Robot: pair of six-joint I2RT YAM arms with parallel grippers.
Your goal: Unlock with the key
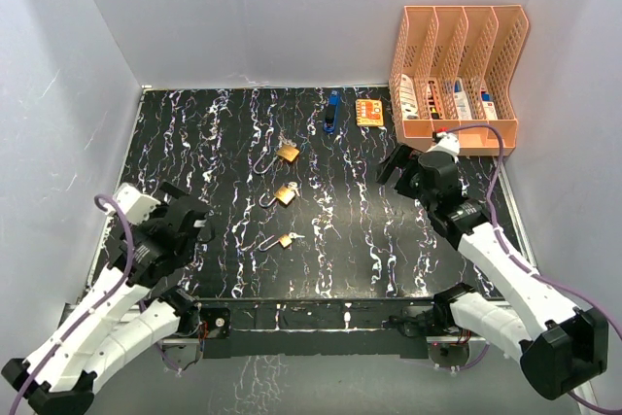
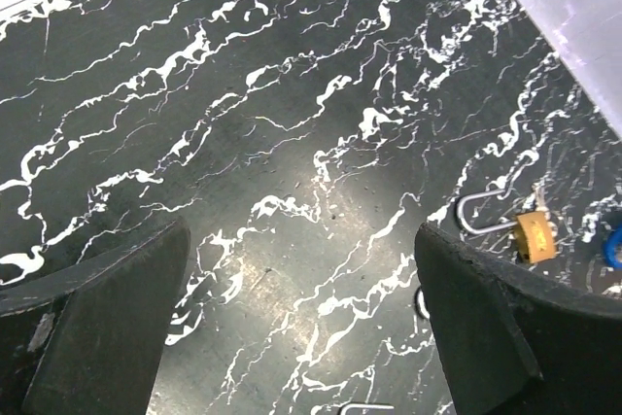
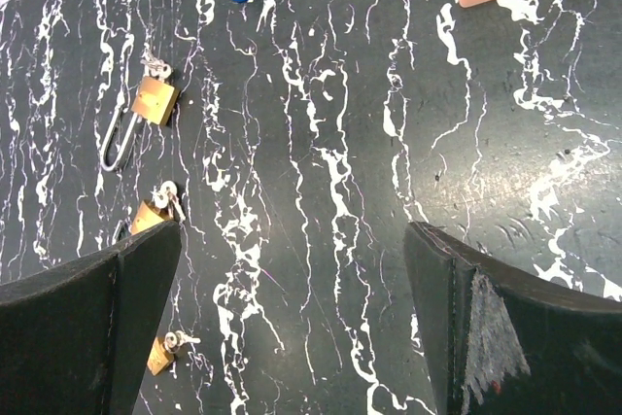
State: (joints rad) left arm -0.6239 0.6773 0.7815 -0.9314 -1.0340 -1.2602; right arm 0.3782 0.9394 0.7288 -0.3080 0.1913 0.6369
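Observation:
Three brass padlocks lie in a column on the black marbled table (image 1: 224, 133): a far one (image 1: 287, 153), a middle one (image 1: 284, 194) and a near one (image 1: 284, 240). In the right wrist view each padlock (image 3: 154, 101) has a small silver key (image 3: 155, 66) at its body. The middle padlock (image 3: 146, 216) is partly hidden behind a finger there, and the near padlock (image 3: 160, 355) lies below it. My left gripper (image 1: 194, 224) (image 2: 301, 269) stands open at the table's left, empty. One padlock (image 2: 533, 235) shows at the right of the left wrist view. My right gripper (image 1: 394, 164) (image 3: 292, 250) hangs open right of the locks, empty.
An orange file organizer (image 1: 457, 75) holding several small items stands at the back right. A blue object (image 1: 331, 112) and a small orange box (image 1: 368, 112) lie near the back edge. White walls close in the table on three sides.

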